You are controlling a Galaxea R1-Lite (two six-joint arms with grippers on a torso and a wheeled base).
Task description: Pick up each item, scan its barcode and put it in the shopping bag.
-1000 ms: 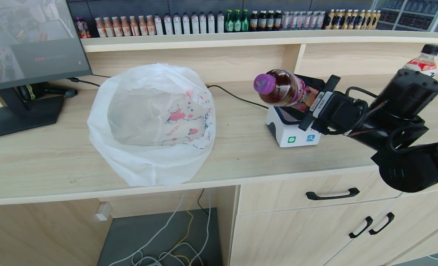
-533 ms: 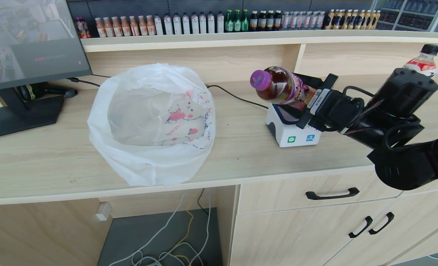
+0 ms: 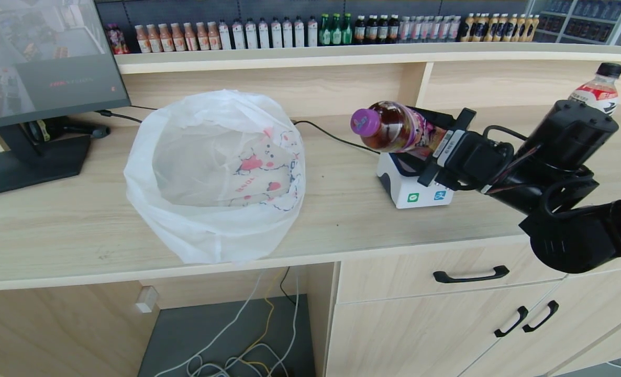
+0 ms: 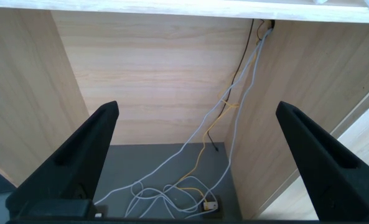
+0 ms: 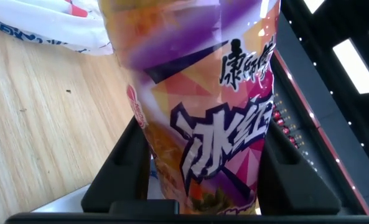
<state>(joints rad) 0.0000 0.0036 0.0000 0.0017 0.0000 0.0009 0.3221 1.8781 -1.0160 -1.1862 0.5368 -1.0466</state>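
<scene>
My right gripper (image 3: 430, 140) is shut on a tea bottle (image 3: 394, 128) with a purple cap and a purple label, holding it on its side just above the white barcode scanner (image 3: 412, 186), cap toward the bag. The right wrist view looks along the bottle (image 5: 203, 106) between the two black fingers (image 5: 125, 165). The open white shopping bag (image 3: 216, 173) stands on the counter to the scanner's left. My left gripper (image 4: 200, 162) hangs open below the counter, over the cables in the recess.
A monitor (image 3: 41, 63) and a handheld scanner (image 3: 62, 128) stand at the counter's far left. A second bottle with a black cap (image 3: 598, 89) stands at the far right. Drinks line the back shelf (image 3: 321, 29). Drawers with black handles (image 3: 470, 275) sit under the counter.
My right arm has carried the bottle a little to the left, toward the bag, while still above the scanner. The bag and the left arm have not moved.
</scene>
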